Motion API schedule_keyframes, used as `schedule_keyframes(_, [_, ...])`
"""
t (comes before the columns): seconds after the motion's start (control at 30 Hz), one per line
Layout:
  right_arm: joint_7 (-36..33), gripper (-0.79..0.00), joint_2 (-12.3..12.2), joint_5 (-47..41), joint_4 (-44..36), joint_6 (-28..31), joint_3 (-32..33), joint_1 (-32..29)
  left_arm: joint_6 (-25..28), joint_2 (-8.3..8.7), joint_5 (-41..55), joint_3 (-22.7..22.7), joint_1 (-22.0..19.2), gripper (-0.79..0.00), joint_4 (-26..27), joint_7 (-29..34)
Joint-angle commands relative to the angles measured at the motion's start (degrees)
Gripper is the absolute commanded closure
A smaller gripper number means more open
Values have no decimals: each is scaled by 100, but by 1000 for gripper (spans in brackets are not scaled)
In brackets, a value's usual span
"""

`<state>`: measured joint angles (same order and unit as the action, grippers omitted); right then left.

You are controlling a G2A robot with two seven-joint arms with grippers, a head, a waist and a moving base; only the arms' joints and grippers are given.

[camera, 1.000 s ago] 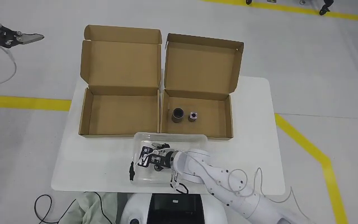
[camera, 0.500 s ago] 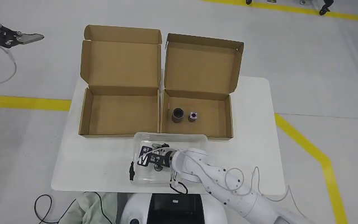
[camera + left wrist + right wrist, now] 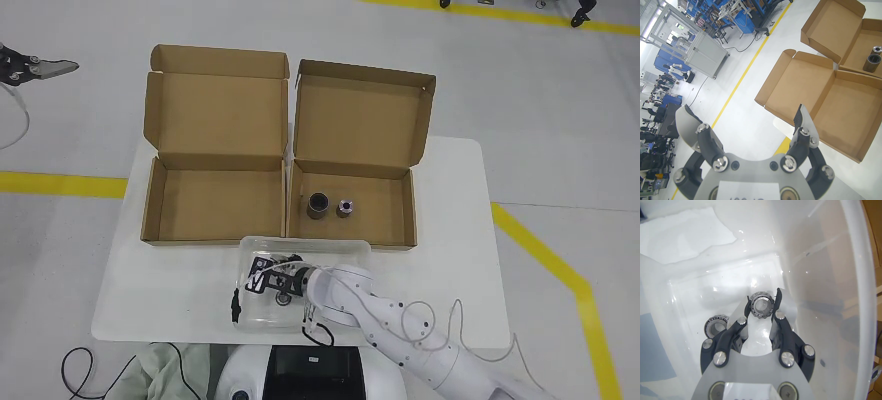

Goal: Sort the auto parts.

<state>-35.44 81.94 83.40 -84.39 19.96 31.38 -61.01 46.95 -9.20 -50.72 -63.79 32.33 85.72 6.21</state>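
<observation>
A clear plastic bin [image 3: 345, 245] stands at the table's front edge, and my right gripper [image 3: 278, 280] is down inside it. In the right wrist view the right gripper [image 3: 762, 302] has its two fingers pressed against the sides of a steel roller bearing [image 3: 762, 306] on the bin floor. A second bearing [image 3: 714, 327] lies beside it, partly behind one finger. My left gripper [image 3: 743, 113] is open and holds nothing; it hangs over the floor, far off the table's left side [image 3: 40, 68].
Two open cardboard boxes stand behind the bin. The left box [image 3: 215, 205] holds nothing. The right box [image 3: 385, 215] holds a dark sleeve [image 3: 318, 205] and a small silver part [image 3: 345, 207]. The bin wall [image 3: 857, 275] is close beside the right gripper.
The right gripper has shifted slightly to the left inside the bin. The left arm has not moved.
</observation>
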Motion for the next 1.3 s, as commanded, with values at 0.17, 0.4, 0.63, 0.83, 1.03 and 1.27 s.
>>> schedule_keyframes(0.17, [464,0,-152,59,-491,114,350,-367,0,0,0,0,0,-785,0,0])
schedule_keyframes(0.4, [2191,0,-390,-386,-597,970,999,-820,0,0,0,0,0,-785,0,0])
schedule_keyframes(0.63, [3565,0,-496,-555,-553,1655,1290,-928,0,0,0,0,0,-785,0,0])
schedule_keyframes(0.83, [4141,0,-526,-511,-766,1898,1431,-791,0,0,0,0,0,-785,0,0])
schedule_keyframes(1.03, [4156,0,-519,-548,-1093,1920,1530,-549,0,0,0,0,0,-785,0,0])
schedule_keyframes(1.27, [4049,0,-489,-672,-1400,1867,1671,-164,0,0,0,0,0,-785,0,0])
